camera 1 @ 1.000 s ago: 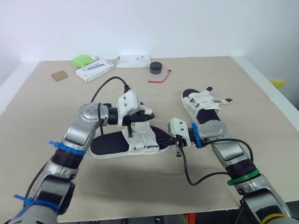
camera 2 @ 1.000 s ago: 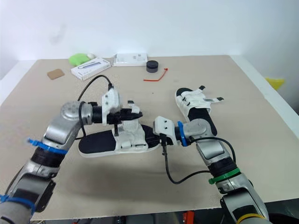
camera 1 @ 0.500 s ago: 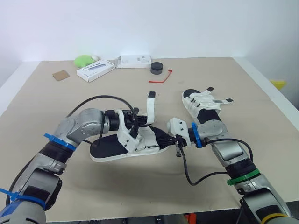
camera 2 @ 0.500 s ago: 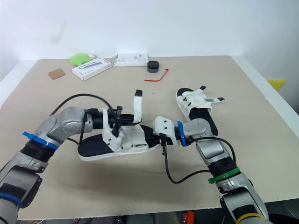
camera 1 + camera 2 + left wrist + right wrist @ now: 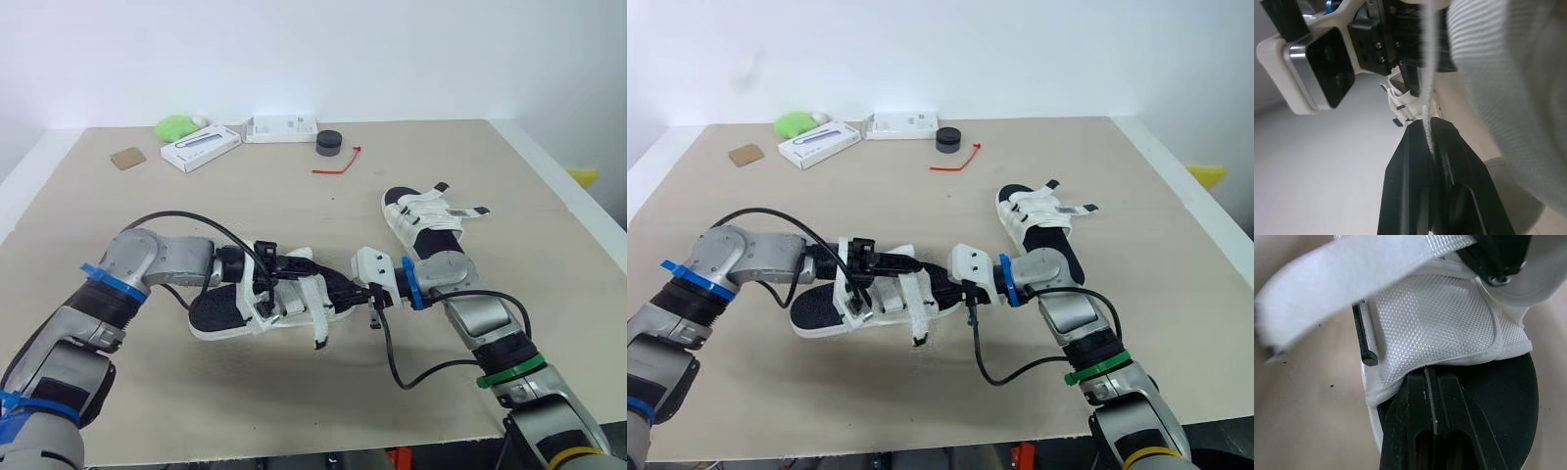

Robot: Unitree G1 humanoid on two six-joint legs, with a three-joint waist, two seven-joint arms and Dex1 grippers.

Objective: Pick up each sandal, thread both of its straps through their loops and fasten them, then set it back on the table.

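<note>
A sandal (image 5: 227, 305) with a black sole and white mesh upper lies on the table at centre. My left gripper (image 5: 291, 262) is over its upper, shut on a white strap (image 5: 315, 311) that drapes over the near side of the sandal down to the table. In the left wrist view the black fingers (image 5: 1415, 161) pinch the thin strap (image 5: 1426, 98) edge-on. My right gripper (image 5: 347, 291) is shut on the end of the sandal's mesh upper (image 5: 1435, 318). A second sandal (image 5: 426, 220) with loose straps lies to the right, farther back.
Along the far edge sit a green object (image 5: 176, 126), a white box (image 5: 199, 148), another white box (image 5: 281, 127), a black round item (image 5: 328, 143), a red tie (image 5: 336, 164) and a brown square (image 5: 125, 158). The table's right edge (image 5: 578, 211) runs close to the second sandal.
My left gripper has carried the strap from standing upright down across the sandal toward the near side, and the arm has dropped lower. The right gripper has kept its hold.
</note>
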